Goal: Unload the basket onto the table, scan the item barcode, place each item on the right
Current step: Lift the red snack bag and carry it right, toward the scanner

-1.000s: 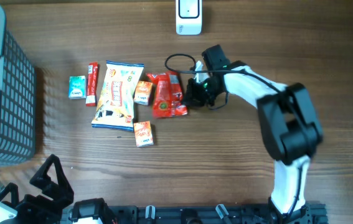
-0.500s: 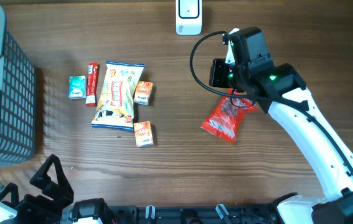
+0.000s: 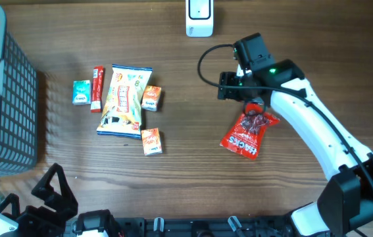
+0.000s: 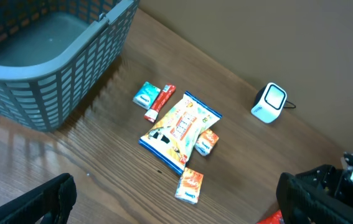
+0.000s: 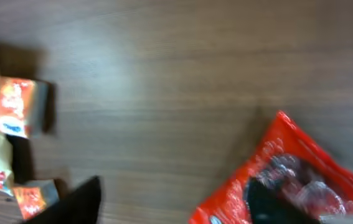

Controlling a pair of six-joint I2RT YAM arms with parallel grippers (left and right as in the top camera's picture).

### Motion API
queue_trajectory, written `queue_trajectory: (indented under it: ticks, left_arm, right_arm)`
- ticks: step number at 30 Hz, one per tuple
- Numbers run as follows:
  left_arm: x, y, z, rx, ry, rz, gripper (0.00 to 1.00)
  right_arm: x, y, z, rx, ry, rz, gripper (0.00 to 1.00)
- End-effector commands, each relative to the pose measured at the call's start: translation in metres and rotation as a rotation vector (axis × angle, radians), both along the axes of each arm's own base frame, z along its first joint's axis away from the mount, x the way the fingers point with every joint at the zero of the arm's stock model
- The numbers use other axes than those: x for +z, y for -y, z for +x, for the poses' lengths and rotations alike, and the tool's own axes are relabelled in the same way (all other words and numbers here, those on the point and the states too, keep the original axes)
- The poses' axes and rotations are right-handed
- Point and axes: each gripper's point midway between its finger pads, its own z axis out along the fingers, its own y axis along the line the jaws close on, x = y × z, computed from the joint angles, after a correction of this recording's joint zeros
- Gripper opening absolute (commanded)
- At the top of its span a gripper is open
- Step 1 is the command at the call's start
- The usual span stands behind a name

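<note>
The red foil snack packet (image 3: 247, 135) is found on the right half of the brown wooden table (image 3: 173, 178), tilted, with its upper end pointing up and to the right. That upper end is partly covered from overhead by the right gripper (image 5: 173, 193). In the blurred right wrist view the jaws are seen standing apart. One dark finger (image 5: 80, 202) is placed over bare wood at the lower left, and the other overlaps the packet's red surface. Whether that finger touches the packet cannot be told, and no clamp on it is shown.

A black cable (image 3: 202, 66) is looped just above and left of the wrist. The small white box-shaped barcode scanner (image 3: 199, 18) is set at the far edge, well apart from the packet.

To the left a group of goods is laid out: a large white and yellow snack bag (image 3: 125, 100), two small orange cartons (image 3: 150, 98) beside and below it, a slim red stick pack (image 3: 97, 88) and a small teal carton (image 3: 81, 92). A grey plastic lattice basket (image 3: 2, 92) is set at the left edge.

The left gripper (image 4: 176, 190) is held near the table's front left corner, jaws spread wide with nothing between them.
</note>
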Motion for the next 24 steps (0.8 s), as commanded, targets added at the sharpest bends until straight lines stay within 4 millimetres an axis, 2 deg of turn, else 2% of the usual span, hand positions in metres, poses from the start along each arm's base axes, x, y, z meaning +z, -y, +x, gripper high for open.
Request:
queue_trajectory:
  ticks: [1, 6, 8, 12, 17, 24]
  left_arm:
    - [0.002, 0.002, 0.000, -0.006, 0.007, -0.005, 1.00]
    - [0.002, 0.002, 0.000, -0.006, 0.007, -0.005, 1.00]
    - [0.002, 0.002, 0.000, -0.006, 0.007, -0.005, 1.00]
    - [0.002, 0.002, 0.000, -0.006, 0.007, -0.005, 1.00]
    - [0.002, 0.002, 0.000, -0.006, 0.007, -0.005, 1.00]
    - [0.002, 0.002, 0.000, -0.006, 0.007, -0.005, 1.00]
  right_arm:
    - [-0.003, 0.023, -0.007, -0.108, -0.057, -0.028, 0.80]
    - [-0.008, 0.072, -0.023, -0.330, -0.102, -0.229, 0.82]
    - [-0.011, 0.084, -0.027, -0.401, -0.103, -0.278, 0.82]
    - [-0.036, 0.083, -0.041, -0.460, -0.157, -0.256, 0.78]
    - [-0.068, 0.078, -0.048, -0.475, -0.178, -0.214, 0.74]
    - [-0.092, 0.081, -0.056, -0.474, -0.200, -0.227, 0.70]
